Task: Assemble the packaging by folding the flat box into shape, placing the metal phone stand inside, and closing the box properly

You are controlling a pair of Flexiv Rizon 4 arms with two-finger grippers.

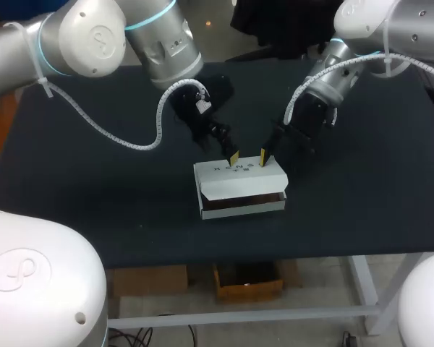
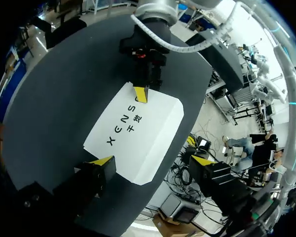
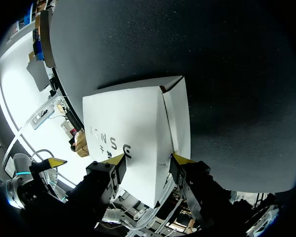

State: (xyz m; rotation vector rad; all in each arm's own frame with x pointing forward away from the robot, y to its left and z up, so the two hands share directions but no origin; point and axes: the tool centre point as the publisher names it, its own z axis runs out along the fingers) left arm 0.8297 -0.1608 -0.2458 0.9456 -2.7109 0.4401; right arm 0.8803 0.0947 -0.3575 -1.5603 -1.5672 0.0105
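A white box (image 1: 239,186) with dark print on its lid lies in the middle of the black table, its front lid edge raised a little over a dark gap. I cannot see the phone stand. My left gripper (image 1: 232,155) hangs open over the box's back edge. In the left wrist view the left gripper (image 2: 153,160) is spread wide, with one fingertip (image 2: 102,160) at a corner of the box (image 2: 133,133). My right gripper (image 1: 264,155) is at the back right; in its wrist view the right gripper (image 3: 148,158) is part open on the end of the box (image 3: 128,128), one finger on the lid and one on the side panel.
The black tabletop (image 1: 94,188) extends to both sides of the box and to the front edge (image 1: 224,262). A white spiral cable (image 1: 130,141) from my left arm sags above the table to the left of the box.
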